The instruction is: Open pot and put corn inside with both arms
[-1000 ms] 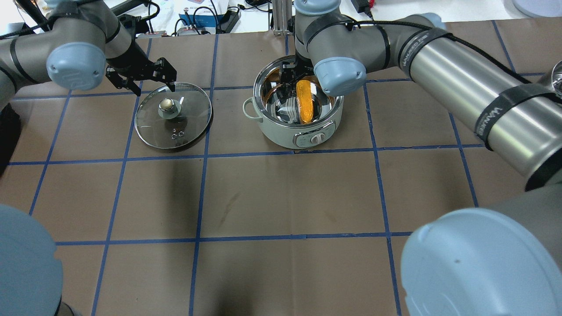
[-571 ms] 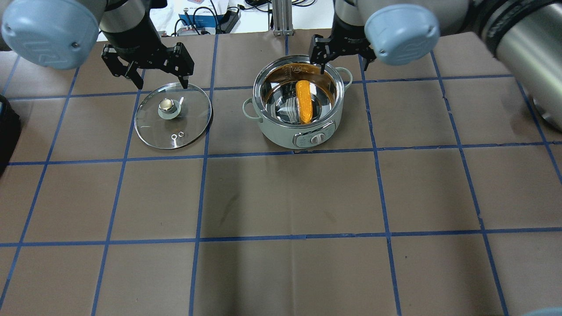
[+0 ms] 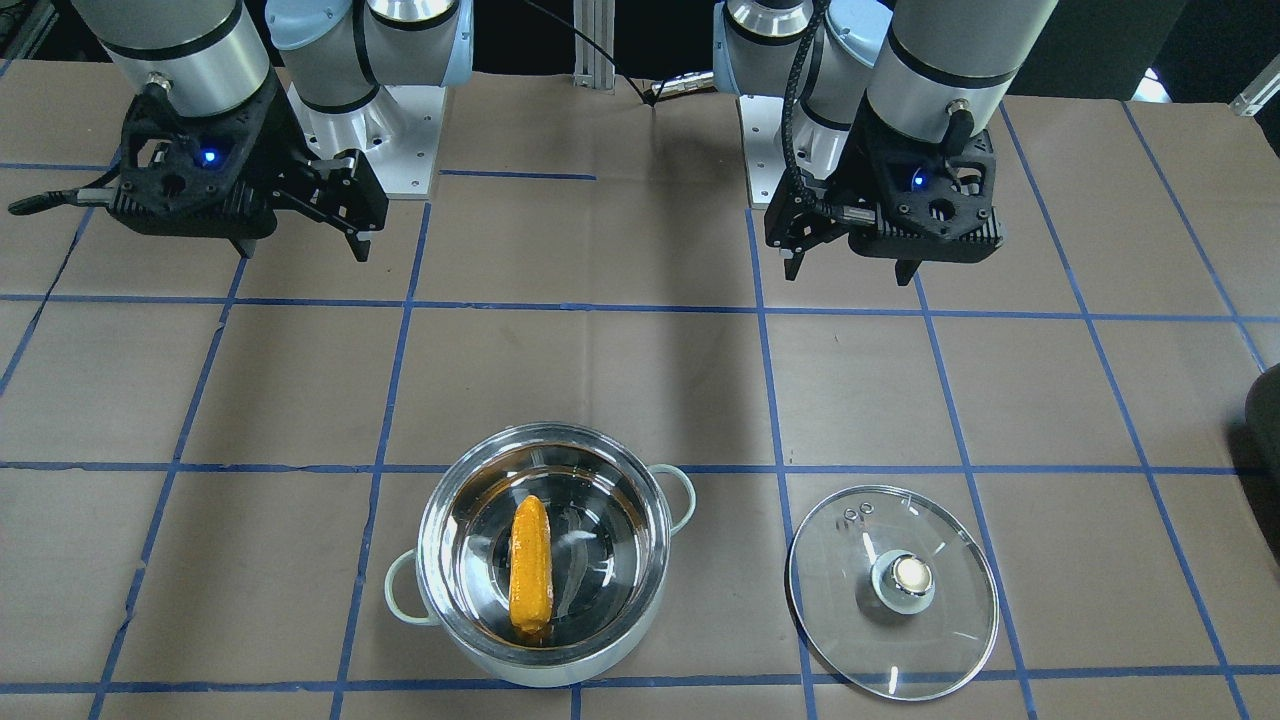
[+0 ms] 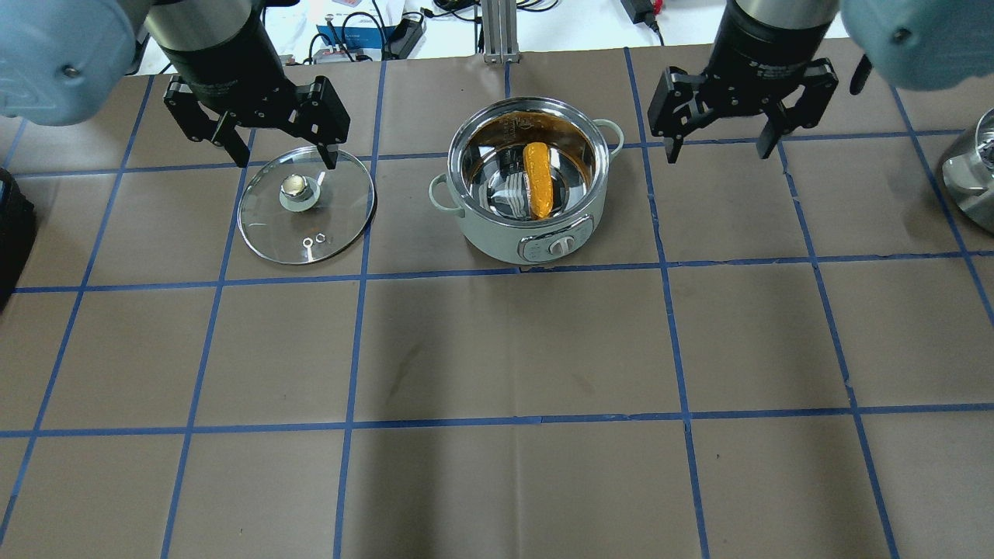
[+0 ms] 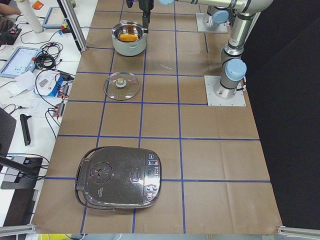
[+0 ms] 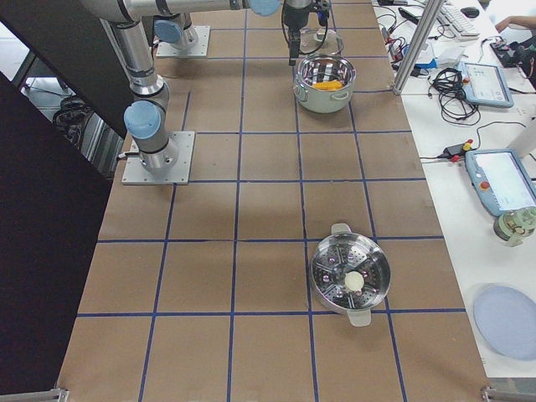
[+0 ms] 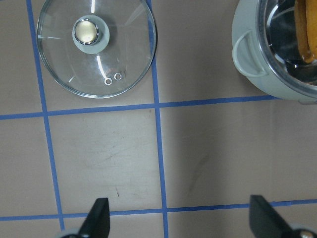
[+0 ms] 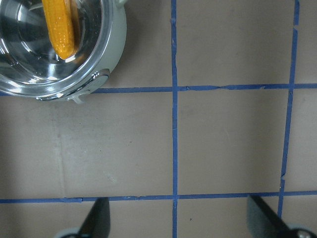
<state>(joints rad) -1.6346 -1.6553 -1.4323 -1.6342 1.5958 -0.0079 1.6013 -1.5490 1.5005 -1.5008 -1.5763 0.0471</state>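
The pot (image 4: pixel 497 239) stands open at the far middle of the table, also in the front view (image 3: pixel 545 672). The corn (image 4: pixel 536 180) lies on its steel floor, also seen in the front view (image 3: pixel 529 567) and the right wrist view (image 8: pixel 59 25). The glass lid (image 4: pixel 342 210) lies flat on the table left of the pot, knob up. My left gripper (image 4: pixel 283 155) is open and empty, high over the table on the lid's near side. My right gripper (image 4: pixel 718 151) is open and empty, raised to the right of the pot.
A black rice cooker (image 5: pixel 120 182) sits at the table's left end. A steel steamer pot (image 6: pixel 350 278) sits at the right end, showing at the overhead view's right edge (image 4: pixel 971 178). Cables and devices lie beyond the far edge.
My right gripper has lifted out of the pot and moved to its right, leaving the corn inside. My left gripper has risen high above the table. Both arms have drawn back.
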